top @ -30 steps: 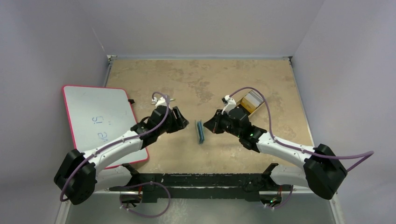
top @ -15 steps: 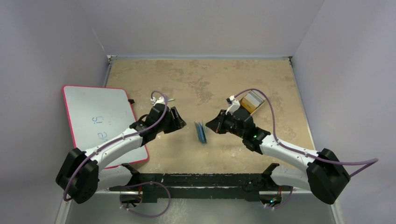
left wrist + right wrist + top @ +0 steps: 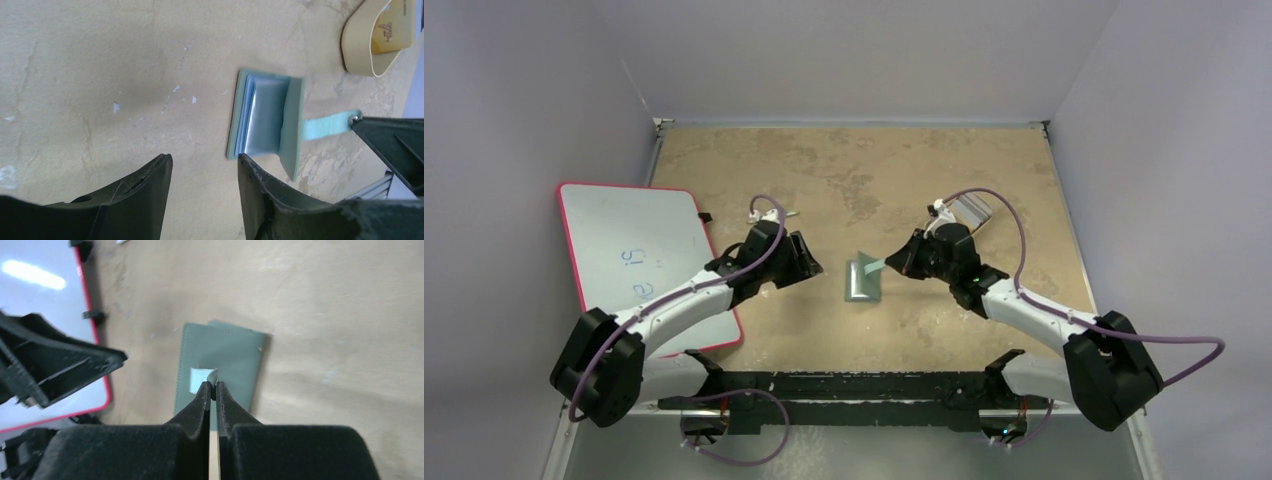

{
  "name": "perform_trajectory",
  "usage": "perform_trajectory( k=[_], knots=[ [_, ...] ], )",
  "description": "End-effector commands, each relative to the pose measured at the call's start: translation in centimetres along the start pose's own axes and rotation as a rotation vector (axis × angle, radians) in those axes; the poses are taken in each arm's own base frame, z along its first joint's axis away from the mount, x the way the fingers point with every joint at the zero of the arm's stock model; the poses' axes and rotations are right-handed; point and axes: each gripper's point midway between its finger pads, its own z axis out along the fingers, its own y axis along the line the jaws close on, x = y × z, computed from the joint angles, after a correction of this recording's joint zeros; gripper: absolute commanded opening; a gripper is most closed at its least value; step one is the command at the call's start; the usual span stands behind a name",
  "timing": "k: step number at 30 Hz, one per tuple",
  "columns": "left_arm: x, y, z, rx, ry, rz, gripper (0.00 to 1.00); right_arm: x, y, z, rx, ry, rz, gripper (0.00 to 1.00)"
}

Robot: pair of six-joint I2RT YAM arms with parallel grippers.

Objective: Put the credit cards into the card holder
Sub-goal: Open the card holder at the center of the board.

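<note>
One wallet (image 3: 861, 282) lies mid-frame from above, right claw (image 3: 892, 263) clamped on its strap (image 3: 876, 266), left claw (image 3: 814, 265) apart, one tray (image 3: 972, 208) half hidden; left wrist: tray cut off upper right; right wrist: strap mostly hidden between pinching fingers.

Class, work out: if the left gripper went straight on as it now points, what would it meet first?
Probably the card holder, or the table just beside it; depth is unclear.
</note>
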Motion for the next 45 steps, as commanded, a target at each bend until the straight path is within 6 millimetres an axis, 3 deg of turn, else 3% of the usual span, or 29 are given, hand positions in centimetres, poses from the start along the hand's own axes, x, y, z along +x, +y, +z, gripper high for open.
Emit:
perform_trajectory(
  k=[1, 14, 19, 25, 38, 45],
  knots=[
    [-1.0, -4.1, 0.4, 0.167, 0.008, -0.006, 0.50, 0.1, -3.0, -0.8, 0.096, 0.006, -0.037, 0.00],
    [0.3, -6.7, 2.7, 0.293, 0.061, -0.051, 0.55, 1.9, -7.8, -2.0, 0.304, 0.040, -0.010, 0.00],
    [0.3, -6.5, 3.9, 0.274, 0.072, -0.033, 0.55, 1.8, -7.9, -2.6, 0.304, 0.018, -0.010, 0.00],
    [1.0, -8.1, 5.0, 0.351, 0.109, -0.022, 0.56, 2.1, -7.7, -2.6, 0.282, 0.021, -0.011, 0.00],
    [2.9, -8.1, 7.4, 0.342, 0.159, -0.013, 0.56, 2.3, -8.1, -3.1, 0.302, 0.024, -0.011, 0.00],
    [3.0, -7.3, 7.7, 0.304, 0.147, 0.004, 0.52, 2.4, -9.6, -3.0, 0.385, 0.026, 0.013, 0.00]
  ],
)
